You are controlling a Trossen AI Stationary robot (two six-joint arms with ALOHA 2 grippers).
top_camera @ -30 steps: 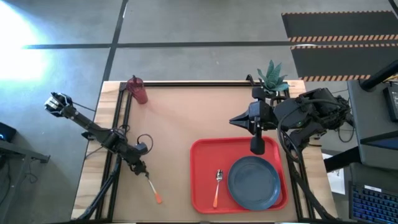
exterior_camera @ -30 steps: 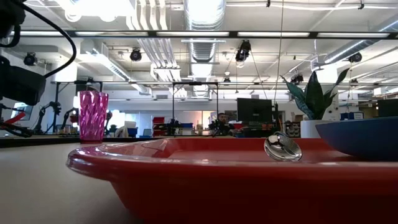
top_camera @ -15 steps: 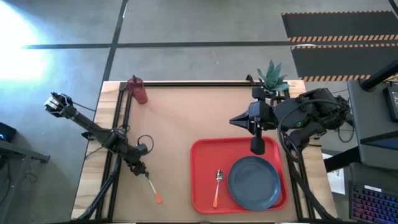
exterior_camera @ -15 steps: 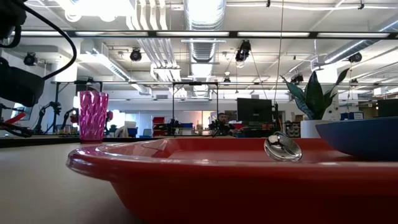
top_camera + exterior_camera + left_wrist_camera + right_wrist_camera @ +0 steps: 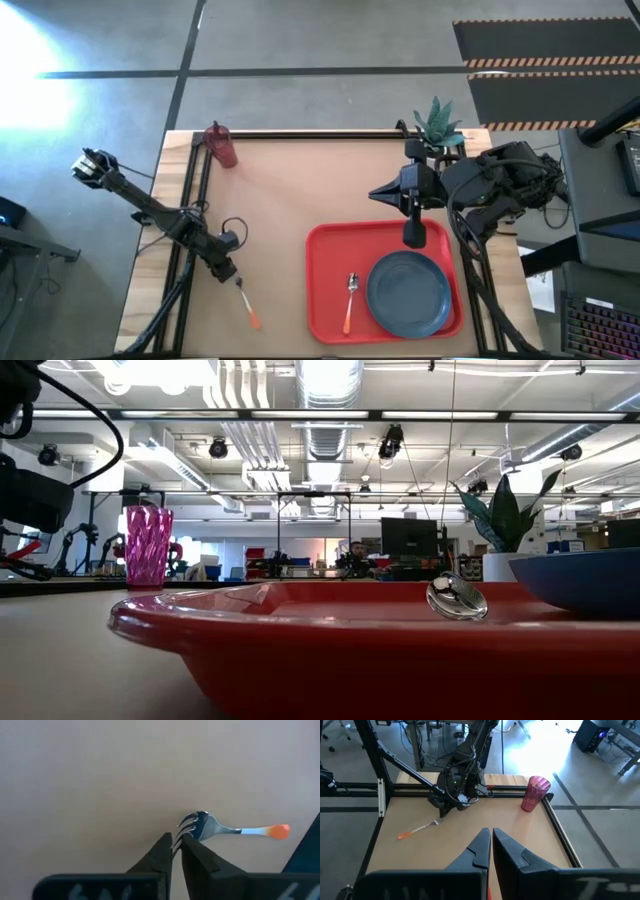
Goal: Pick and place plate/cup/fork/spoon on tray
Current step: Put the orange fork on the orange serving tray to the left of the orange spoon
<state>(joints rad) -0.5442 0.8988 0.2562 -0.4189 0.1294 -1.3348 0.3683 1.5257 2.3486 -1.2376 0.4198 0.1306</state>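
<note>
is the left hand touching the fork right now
Apart. In the left wrist view the left hand, fingers nearly shut, ends just short of the fork tines, with a sliver of table between them.

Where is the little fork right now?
In the high view the fork lies on the table's left side, outside the red tray, its tines just by the left gripper.

The tan table (image 5: 300, 190) carries the tray (image 5: 325, 290), the fork (image 5: 245, 302), the cup (image 5: 221, 144) and a potted plant (image 5: 438, 124).
</note>
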